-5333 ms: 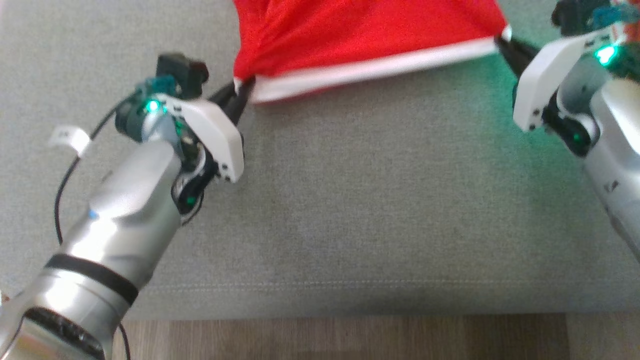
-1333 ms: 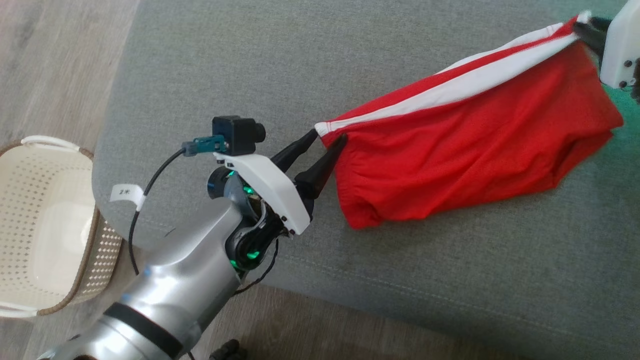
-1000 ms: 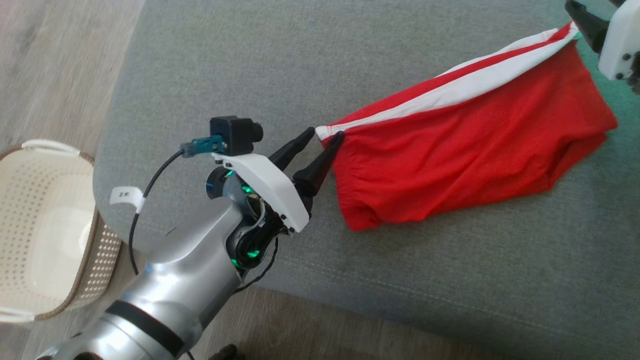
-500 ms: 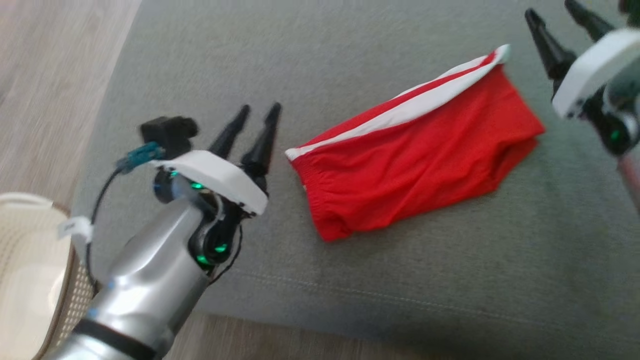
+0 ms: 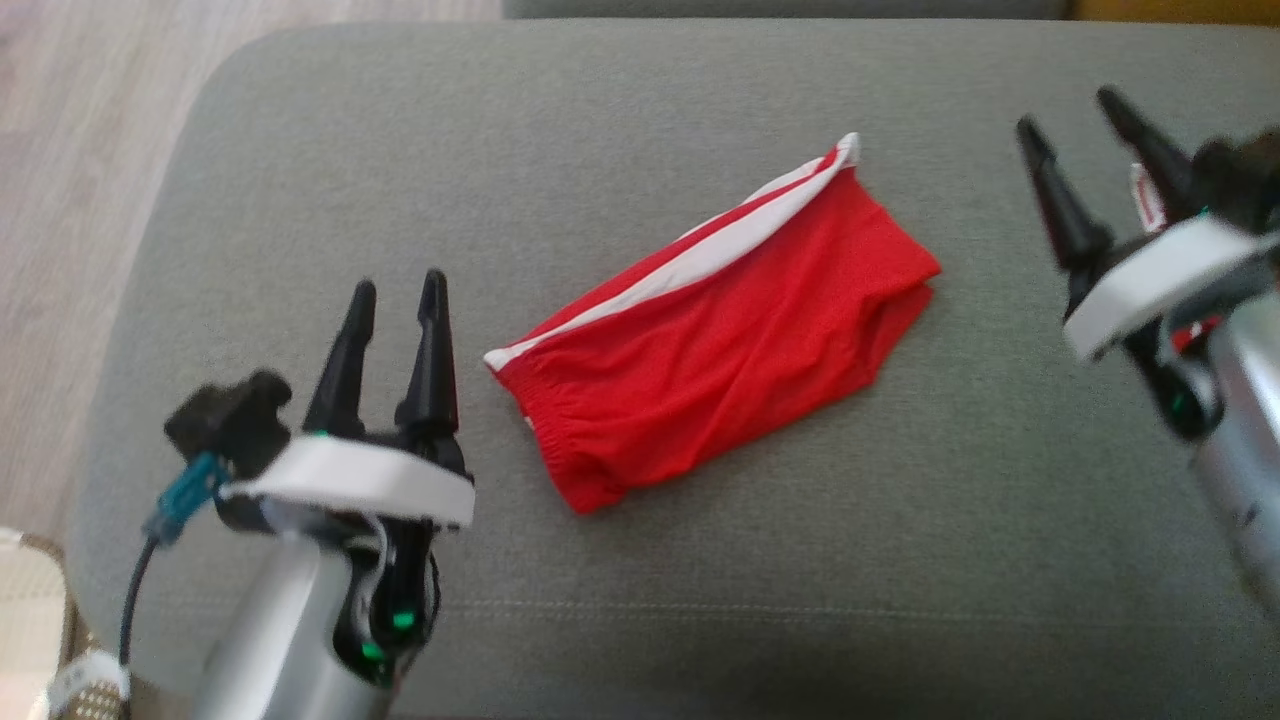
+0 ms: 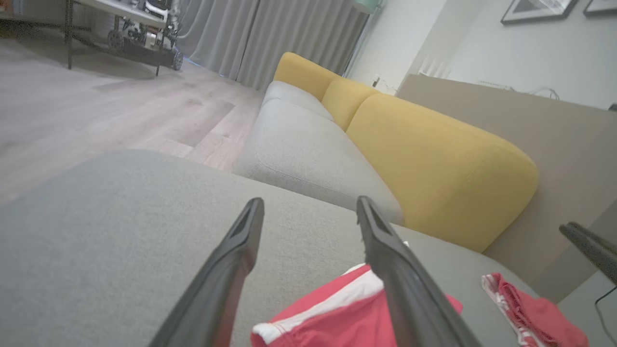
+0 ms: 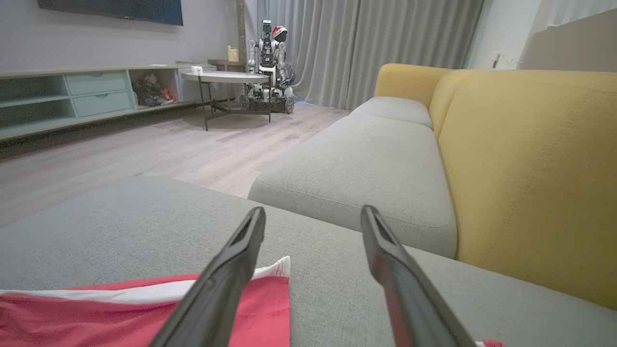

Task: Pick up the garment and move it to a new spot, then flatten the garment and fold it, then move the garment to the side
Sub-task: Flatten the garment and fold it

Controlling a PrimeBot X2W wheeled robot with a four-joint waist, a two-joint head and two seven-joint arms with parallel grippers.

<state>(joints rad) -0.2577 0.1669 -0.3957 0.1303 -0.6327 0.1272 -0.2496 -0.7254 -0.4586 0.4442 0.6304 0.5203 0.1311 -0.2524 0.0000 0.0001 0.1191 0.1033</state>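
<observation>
Red cloth with a white stripe along its far edge is what I have in the middle of the head view; this is the garment (image 5: 715, 330), folded into a compact oblong and lying slantwise on the grey cushion (image 5: 600, 110), its gathered end lower and to my left, its other end farther off and to my right; the left gripper (image 5: 398, 285) sits beside the gathered end, fingers spread apart, holding nothing and clear of the fabric; the right gripper (image 5: 1068, 110) stands off from the far end, fingers likewise parted and empty, with bare cushion between it and the cloth; from the left wrist I see a yellow backrest (image 6: 434, 159) behind the seat and a second red-and-white cloth (image 6: 525, 308) lying beyond the garment; a pale woven basket (image 5: 25, 620) peeks in at the lower left over the wooden floor (image 5: 60, 200).
</observation>
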